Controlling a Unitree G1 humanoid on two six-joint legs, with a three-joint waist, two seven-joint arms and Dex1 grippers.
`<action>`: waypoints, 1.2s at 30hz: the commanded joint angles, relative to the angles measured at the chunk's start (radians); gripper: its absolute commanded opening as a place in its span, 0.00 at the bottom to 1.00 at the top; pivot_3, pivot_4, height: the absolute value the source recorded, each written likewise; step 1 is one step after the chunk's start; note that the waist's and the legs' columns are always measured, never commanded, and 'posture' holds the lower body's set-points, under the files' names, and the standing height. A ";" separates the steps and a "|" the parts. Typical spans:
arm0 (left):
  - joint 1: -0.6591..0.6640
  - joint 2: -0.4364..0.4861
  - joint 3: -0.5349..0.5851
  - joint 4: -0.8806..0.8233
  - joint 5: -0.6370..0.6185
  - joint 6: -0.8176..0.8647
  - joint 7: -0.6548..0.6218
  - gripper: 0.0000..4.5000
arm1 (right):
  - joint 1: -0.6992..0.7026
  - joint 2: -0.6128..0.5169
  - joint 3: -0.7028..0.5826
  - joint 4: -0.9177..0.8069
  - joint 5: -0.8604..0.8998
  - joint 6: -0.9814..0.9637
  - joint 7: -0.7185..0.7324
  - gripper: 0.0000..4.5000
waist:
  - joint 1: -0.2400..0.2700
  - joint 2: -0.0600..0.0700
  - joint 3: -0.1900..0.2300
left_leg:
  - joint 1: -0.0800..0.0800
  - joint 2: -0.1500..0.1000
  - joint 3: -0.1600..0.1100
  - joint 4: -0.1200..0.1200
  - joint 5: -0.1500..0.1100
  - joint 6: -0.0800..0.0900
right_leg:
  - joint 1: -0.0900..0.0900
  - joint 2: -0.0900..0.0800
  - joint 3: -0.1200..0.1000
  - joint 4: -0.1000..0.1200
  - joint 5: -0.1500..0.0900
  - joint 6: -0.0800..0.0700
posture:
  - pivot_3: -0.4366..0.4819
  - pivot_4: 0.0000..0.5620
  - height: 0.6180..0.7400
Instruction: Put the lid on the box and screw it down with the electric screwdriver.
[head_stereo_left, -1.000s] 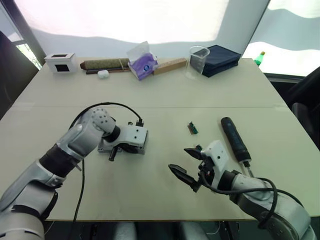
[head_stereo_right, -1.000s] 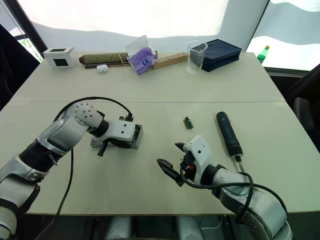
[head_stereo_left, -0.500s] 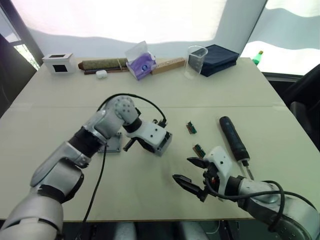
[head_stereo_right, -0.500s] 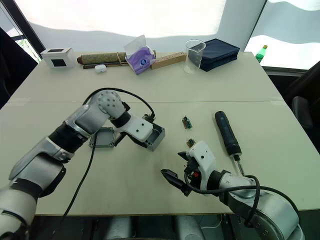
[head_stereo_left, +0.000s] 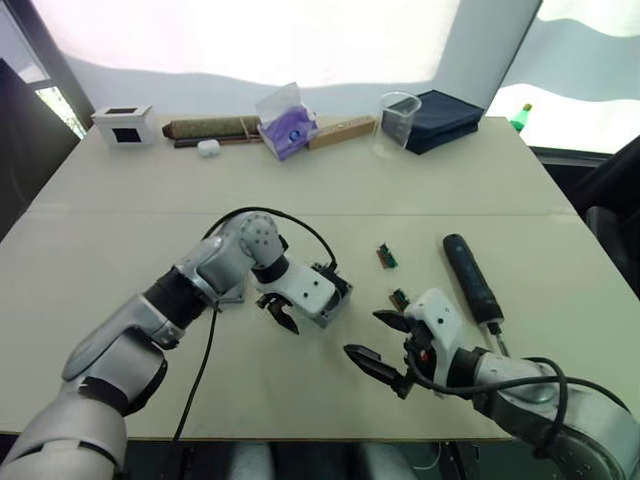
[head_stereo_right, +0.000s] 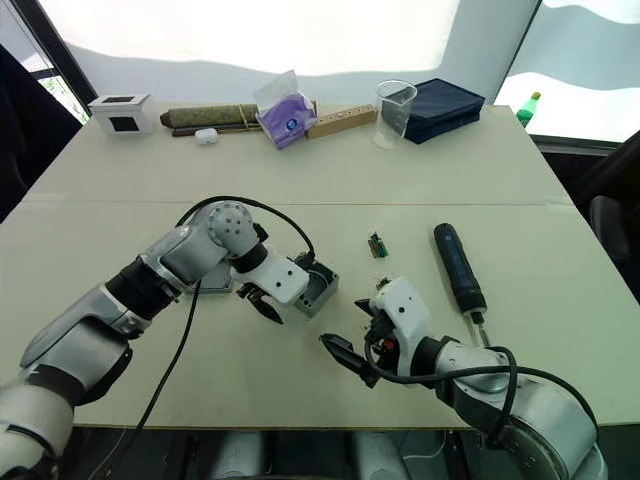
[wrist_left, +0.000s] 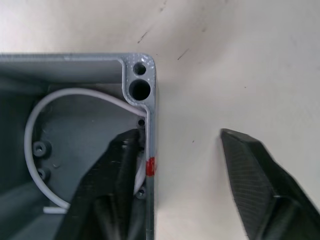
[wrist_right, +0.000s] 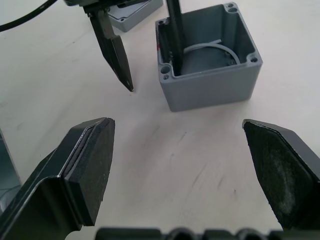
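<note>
Straddling the grey box (wrist_right: 207, 55) wall with my left gripper (wrist_right: 145, 47) spread wide, I risk tipping it when pulling out, while my right gripper (head_stereo_left: 383, 345) waits open and empty.

The left tool (head_stereo_left: 290, 315) reaches across toward the right one, fingers spread and pointing down. Facing it, the right tool (head_stereo_left: 388, 345) hovers low with fingers parted wide.

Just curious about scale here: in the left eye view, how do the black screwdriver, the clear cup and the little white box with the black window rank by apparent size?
1. electric screwdriver, though it lies nearest the camera
2. clear cup
3. white box, close to the cup, so unsure
</note>
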 joint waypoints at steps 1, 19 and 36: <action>-0.049 0.030 0.117 -0.062 -0.072 0.129 -0.006 0.55 | -0.018 -0.021 -0.030 -0.046 0.030 0.005 0.018 1.00 | -0.003 0.000 0.000 | 0.000 0.000 0.000 0.000 0.000 0.000 | 0.000 0.000 0.000 0.000 0.000 0.000 | 0.48 0.27 1.00; 0.005 0.237 0.449 -0.133 -0.216 0.917 0.400 0.55 | -0.216 -0.133 -0.107 -0.010 0.162 0.018 0.142 1.00 | -0.003 0.001 0.000 | 0.000 0.000 -0.002 0.000 0.000 0.000 | -0.001 0.001 0.000 0.001 0.000 0.000 | 0.48 0.27 1.00; -0.052 0.187 0.476 0.011 -0.282 1.467 0.775 0.55 | -0.345 -0.162 0.102 -0.038 0.044 0.059 0.129 1.00 | -0.005 0.001 0.000 | -0.001 0.000 -0.002 -0.001 0.001 -0.001 | -0.005 0.001 0.000 0.004 0.000 0.000 | 0.48 0.27 1.00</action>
